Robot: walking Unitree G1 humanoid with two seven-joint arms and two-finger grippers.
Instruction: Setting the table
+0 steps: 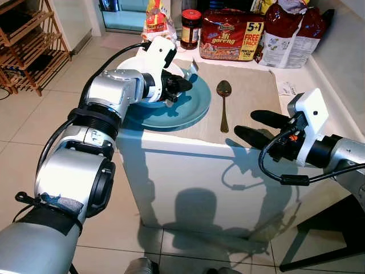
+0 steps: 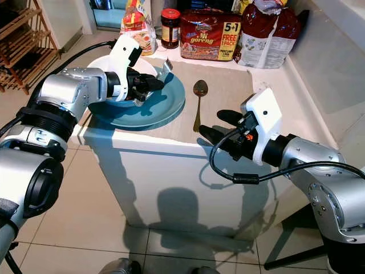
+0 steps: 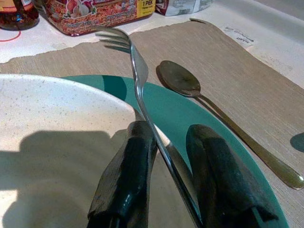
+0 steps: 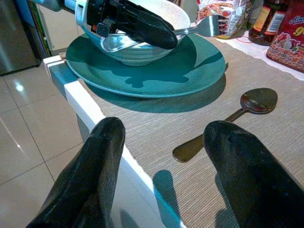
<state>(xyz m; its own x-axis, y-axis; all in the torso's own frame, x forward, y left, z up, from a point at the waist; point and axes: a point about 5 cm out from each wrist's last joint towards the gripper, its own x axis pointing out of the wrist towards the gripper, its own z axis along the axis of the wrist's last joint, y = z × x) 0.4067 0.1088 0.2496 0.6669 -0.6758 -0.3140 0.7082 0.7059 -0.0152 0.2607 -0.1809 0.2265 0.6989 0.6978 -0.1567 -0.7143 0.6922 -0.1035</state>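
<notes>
Right pincer nearest, fingers spread wide, hovering at surface front edge beside spoon on beige placemat. Left pincer clamped on fork over white bowl sitting on teal plate.

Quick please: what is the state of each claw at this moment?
Left claw: shut on the fork, above the bowl.
Right claw: open, holding nothing, near the spoon at the table edge.
</notes>
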